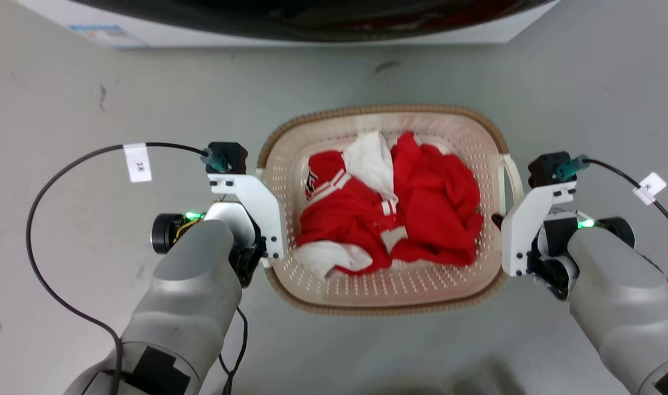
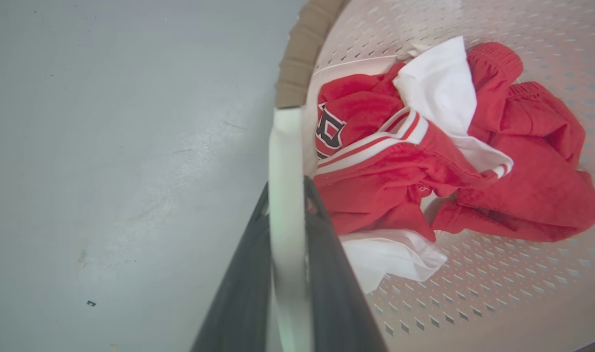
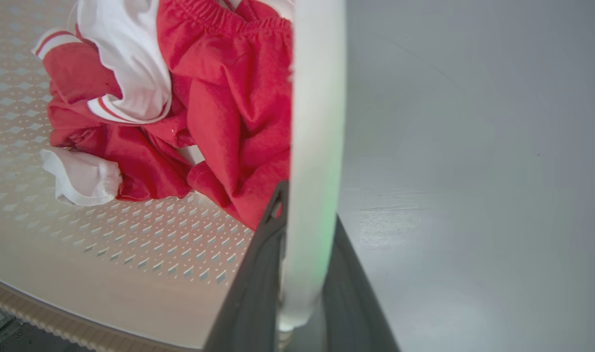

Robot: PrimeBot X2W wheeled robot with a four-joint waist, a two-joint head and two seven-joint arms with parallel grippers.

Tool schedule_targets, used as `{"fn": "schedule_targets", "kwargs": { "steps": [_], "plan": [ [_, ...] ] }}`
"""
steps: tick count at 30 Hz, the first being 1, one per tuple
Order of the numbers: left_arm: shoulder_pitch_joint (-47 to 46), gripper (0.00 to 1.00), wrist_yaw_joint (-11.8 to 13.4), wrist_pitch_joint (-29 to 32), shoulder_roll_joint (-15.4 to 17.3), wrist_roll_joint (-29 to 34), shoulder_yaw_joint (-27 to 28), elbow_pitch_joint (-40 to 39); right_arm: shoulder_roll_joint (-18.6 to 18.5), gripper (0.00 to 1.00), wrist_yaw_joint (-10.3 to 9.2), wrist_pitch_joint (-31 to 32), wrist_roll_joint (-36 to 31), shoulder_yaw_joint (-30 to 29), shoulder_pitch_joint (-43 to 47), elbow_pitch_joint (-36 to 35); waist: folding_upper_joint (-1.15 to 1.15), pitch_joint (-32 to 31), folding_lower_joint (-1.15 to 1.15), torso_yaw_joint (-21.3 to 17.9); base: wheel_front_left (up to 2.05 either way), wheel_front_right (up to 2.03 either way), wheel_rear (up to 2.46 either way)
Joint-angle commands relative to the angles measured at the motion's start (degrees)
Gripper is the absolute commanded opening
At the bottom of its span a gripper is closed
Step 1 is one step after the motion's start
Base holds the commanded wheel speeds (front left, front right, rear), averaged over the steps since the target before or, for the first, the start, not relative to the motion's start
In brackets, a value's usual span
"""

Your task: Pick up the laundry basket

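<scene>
2 claws clamp basket hndls

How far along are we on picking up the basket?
Done: the approach, with an arm at each side of the laundry basket. In hand: the grip, left gripper shut on the white left handle, right gripper shut on the right handle, clothes inside. Left: the lift; I cannot tell whether the basket is off the floor yet.

Washer cropped at top edge; basket handle blurred close-up.
</scene>
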Motion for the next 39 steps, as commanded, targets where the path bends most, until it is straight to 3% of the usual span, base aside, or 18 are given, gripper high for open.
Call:
{"fn": "schedule_targets", "kwargs": {
  "steps": [1, 17, 39],
  "plan": [
    [0.66, 0.0, -0.41, 0.82, -0.27, -0.83, -0.49, -0.3, 0.32, 0.0, 0.18, 0.78, 0.85, 0.8, 1.03, -0.42, 0.0, -3.24, 0.0, -0.57, 0.0, 0.0, 0.0],
    [3.66, 0.0, -1.81, 14.04, -0.67, -7.27, -4.4, 1.05, 1.12, 0.0, 0.41, 12.06, 11.7, 5.51, 5.06, -1.6, 0.0, -18.71, 0.0, -2.74, 0.0, 0.0, 0.0],
    [9.81, 0.0, -3.45, 20.96, -0.07, -11.44, -4.6, 2.47, 3.42, 0.0, 0.45, 20.96, 18.37, 9.73, 9.47, 1.11, 0.0, -35.42, 0.0, -3.0, 0.0, 0.0, 0.0]
  ]
}}
